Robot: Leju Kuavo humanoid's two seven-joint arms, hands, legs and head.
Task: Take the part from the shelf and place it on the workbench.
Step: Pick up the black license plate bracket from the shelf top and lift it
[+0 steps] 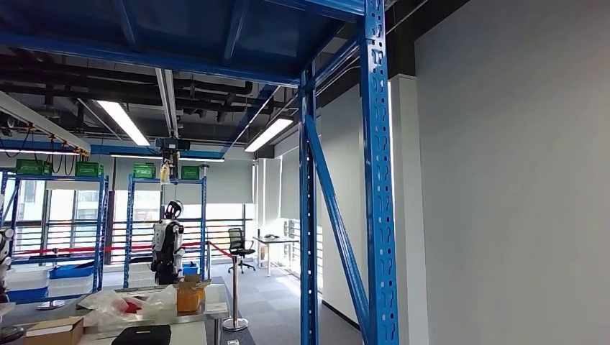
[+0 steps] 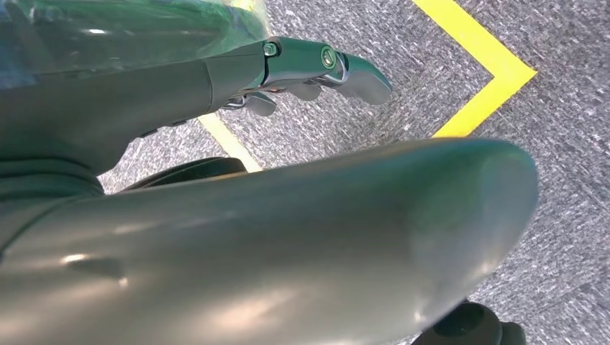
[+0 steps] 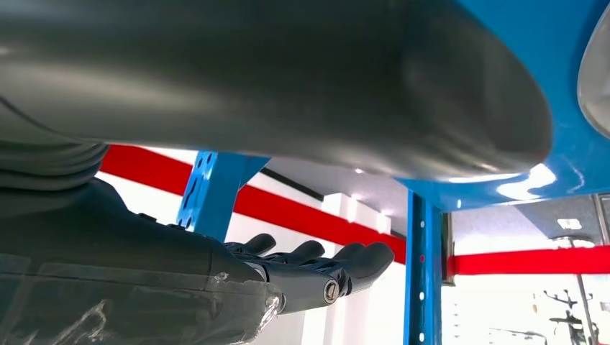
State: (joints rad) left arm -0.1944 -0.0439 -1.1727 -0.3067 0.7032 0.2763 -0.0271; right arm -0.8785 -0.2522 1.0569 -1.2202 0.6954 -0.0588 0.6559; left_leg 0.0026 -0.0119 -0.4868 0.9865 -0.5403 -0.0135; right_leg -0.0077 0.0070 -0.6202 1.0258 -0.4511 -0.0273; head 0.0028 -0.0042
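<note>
- Part (image 2: 108,32): none seen; the clear film is wrapped round the left hand itself. Crinkled film also shows by the right hand (wrapped round that hand itself).
- Left hand (image 2: 302,68): fingers straight and close together. No part is seen in it.
- Right hand (image 3: 316,269): fingers straight, side by side. No part is seen in it either.
- Handling, judged: film is slippery and loose, so press flat on both opposite faces, not on slack wrap. Weight unknown.
- Count in the head view: two blue uprights (image 1: 378,180) close by, four green crates (image 1: 144,171) on far racks, two cardboard boxes (image 1: 188,293) on the workbench (image 1: 180,334), two other robots (image 1: 167,244).
</note>
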